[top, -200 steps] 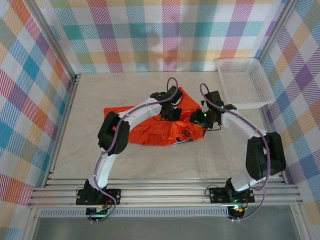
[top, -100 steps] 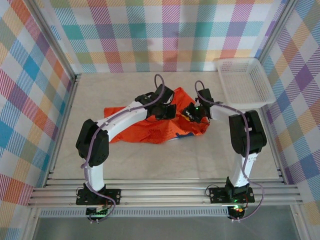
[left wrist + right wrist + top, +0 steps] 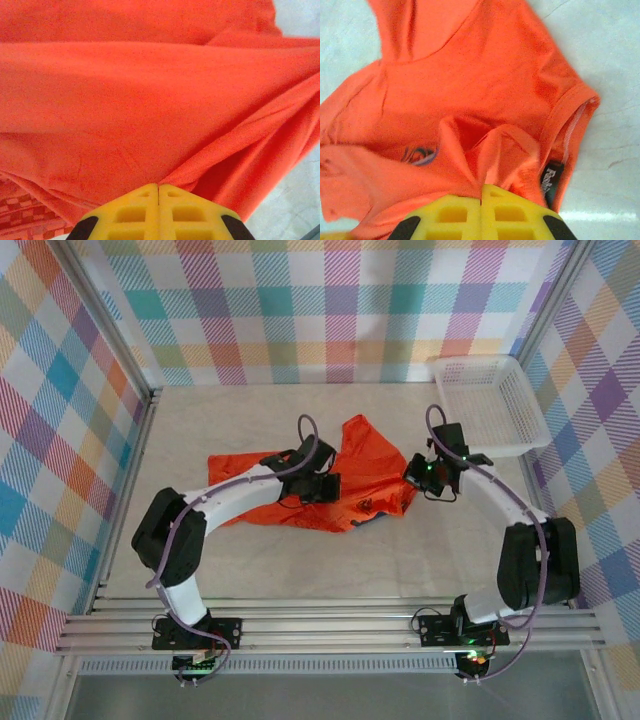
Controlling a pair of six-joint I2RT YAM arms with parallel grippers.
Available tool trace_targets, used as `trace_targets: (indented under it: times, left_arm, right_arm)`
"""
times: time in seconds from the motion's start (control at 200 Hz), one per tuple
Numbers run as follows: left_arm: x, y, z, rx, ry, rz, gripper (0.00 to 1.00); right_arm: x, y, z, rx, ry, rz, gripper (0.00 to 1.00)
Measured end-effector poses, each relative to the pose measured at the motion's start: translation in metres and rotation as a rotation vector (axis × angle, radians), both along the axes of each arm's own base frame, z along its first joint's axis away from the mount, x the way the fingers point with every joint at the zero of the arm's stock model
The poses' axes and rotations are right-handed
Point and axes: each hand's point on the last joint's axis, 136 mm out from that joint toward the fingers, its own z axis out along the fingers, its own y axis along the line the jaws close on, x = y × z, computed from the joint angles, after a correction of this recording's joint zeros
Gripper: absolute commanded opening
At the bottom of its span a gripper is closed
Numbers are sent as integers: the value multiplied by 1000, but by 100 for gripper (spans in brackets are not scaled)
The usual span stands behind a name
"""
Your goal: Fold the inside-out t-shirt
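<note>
Left tool (image 3: pixel 158 186) and right tool (image 3: pixel 481 186) are each clenched on a pinch of the inside-out t-shirt (image 3: pixel 365 445).

Seen from above, the shirt lies crumpled mid-desk (image 3: pixel 180 540), well apart from the white basket (image 3: pixel 490 400) in the far right corner. On the left, the yellow fingers (image 3: pixel 125 215) meet on a gather of orange cloth whose creases run into the tips. That arm bows out leftward from its base, its forearm sweeping right over the shirt's middle. On the right, the fingers (image 3: pixel 515 215) nip a bunched fold beside the neck label (image 3: pixel 551 177). That arm's elbow juts rightward, its forearm slanting back toward the shirt's right edge. The step looks like spreading the cloth: draw both pinches apart evenly and low, so neither layer slips free.
</note>
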Motion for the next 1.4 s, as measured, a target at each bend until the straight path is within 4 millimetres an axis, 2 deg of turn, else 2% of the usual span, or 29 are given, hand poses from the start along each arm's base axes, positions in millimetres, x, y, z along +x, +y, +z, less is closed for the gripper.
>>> trace_targets:
  times: [0.08, 0.165, 0.23, 0.29, 0.345, 0.43, 0.53, 0.61, 0.74, 0.865, 1.01, 1.14, 1.205, 1.32, 1.4]
  left_arm:
    - [-9, -3, -9, -4, 18, -6, 0]
    - [-14, -11, -8, -16, 12, -20, 1]
    - [-18, -20, -6, -31, 0, -38, 14]
    - [-23, -26, -6, -30, -5, -56, 34]
    - [-27, -27, -7, -8, -20, -69, 48]
    - [-27, -16, -12, 91, -62, -70, 58]
    - [-23, 0, -11, 214, -136, -96, 59]
    - [-20, 3, -3, 245, -190, -143, 60]
    - [-20, -13, 12, 193, -266, -262, 61]
    - [-23, -32, 14, 139, -310, -392, 64]
    - [-23, -57, 6, 101, -376, -516, 66]
    - [-21, -73, -9, 95, -391, -584, 77]
    - [-19, -80, -19, 96, -387, -608, 79]
    - [-11, -89, -32, 109, -391, -621, 77]
    - [0, -93, -38, 147, -414, -608, 67]
  right_arm:
    - [-10, 8, -3, 2, 28, 47, 2]
    - [-23, 19, -10, -12, 71, 94, 6]
    - [-33, 28, -14, -33, 93, 124, 12]
    - [-40, 31, -17, -61, 111, 140, 11]
    - [-45, 28, -20, -100, 120, 145, 5]
    - [-47, 15, -21, -161, 122, 127, 3]
    - [-48, 5, -18, -202, 113, 118, 3]
    - [-48, 3, -14, -210, 105, 121, 3]
    - [-43, 5, -9, -203, 89, 120, 3]
    - [-42, 6, -6, -196, 82, 122, 3]
    - [-42, 7, -5, -192, 81, 123, 3]
    - [-43, 8, -4, -186, 79, 126, 3]
    - [-43, 8, -3, -183, 77, 127, 3]
    - [-44, 9, -1, -174, 74, 131, 2]
    - [-44, 10, 1, -169, 71, 132, 1]
